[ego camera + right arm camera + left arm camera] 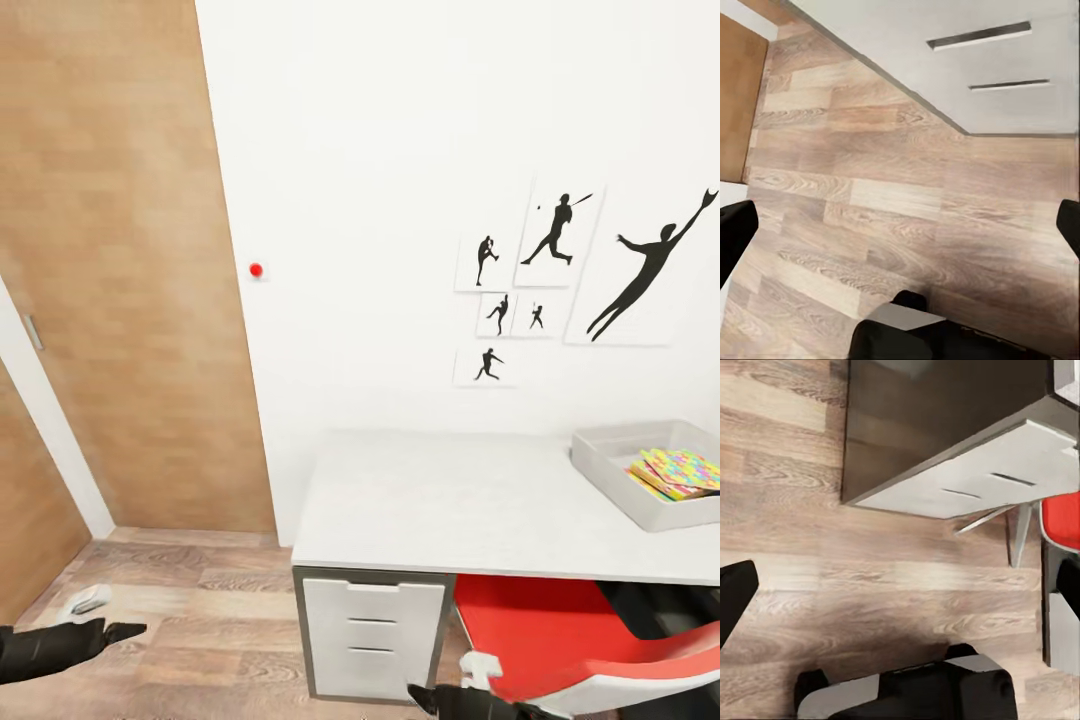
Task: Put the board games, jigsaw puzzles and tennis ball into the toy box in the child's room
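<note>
Both grippers' fingers spread wide, empty, over floor point(870, 195); head view adds toy box point(610, 470) with puzzles point(678, 472) on table point(450, 510).

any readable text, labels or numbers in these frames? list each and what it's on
None readable.
Wall prints: baseball-player silhouettes, no lettering.
Jigsaw puzzles in the toy box: coloured piece pattern, no words visible.
Red wall button: unmarked.
Drawer unit: blank fronts.

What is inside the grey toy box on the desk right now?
The toy box holds a stack of flat colourful boards; the top one is a jigsaw puzzle with yellow and red edges beneath it. What lies lower, or beyond the picture's edge, cannot be seen.
</note>
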